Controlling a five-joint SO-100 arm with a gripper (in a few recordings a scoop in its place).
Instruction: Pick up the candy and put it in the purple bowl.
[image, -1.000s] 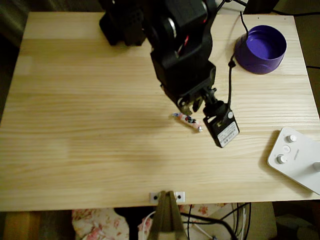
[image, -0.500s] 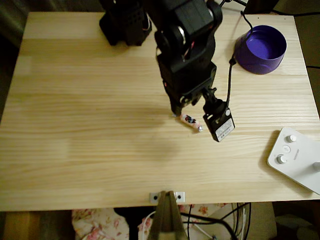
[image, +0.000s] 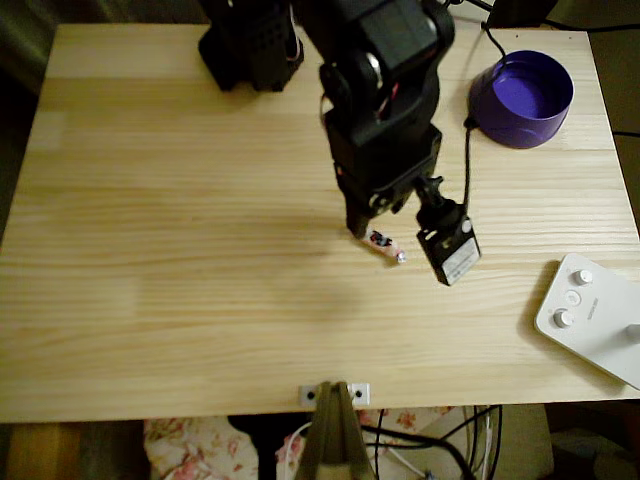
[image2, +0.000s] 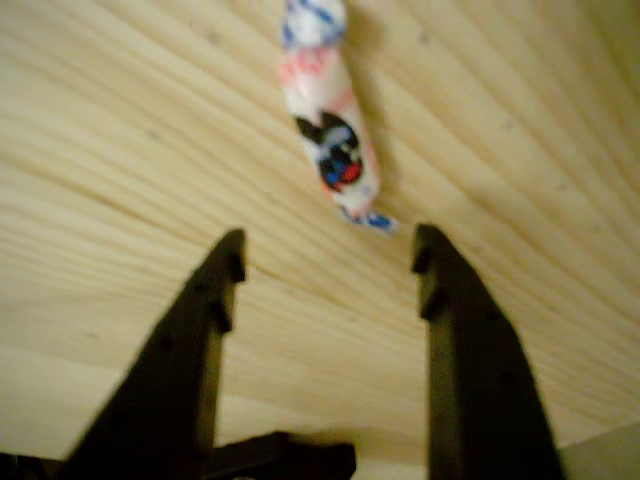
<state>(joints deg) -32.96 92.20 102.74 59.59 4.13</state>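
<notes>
Pincer (image2: 330, 250) dropping closer over candy (image2: 328, 130) since a second ago, jaws spread wide, empty; candy lying just ahead on counter (image: 180, 200) — grasp approaching.

In the wrist view, the two dark fingers (image2: 215, 300) stand apart over the pale wooden desk (image2: 120, 150). The candy (image2: 328, 140) lies flat just beyond their tips, nearly centred between them, touching neither.
</notes>
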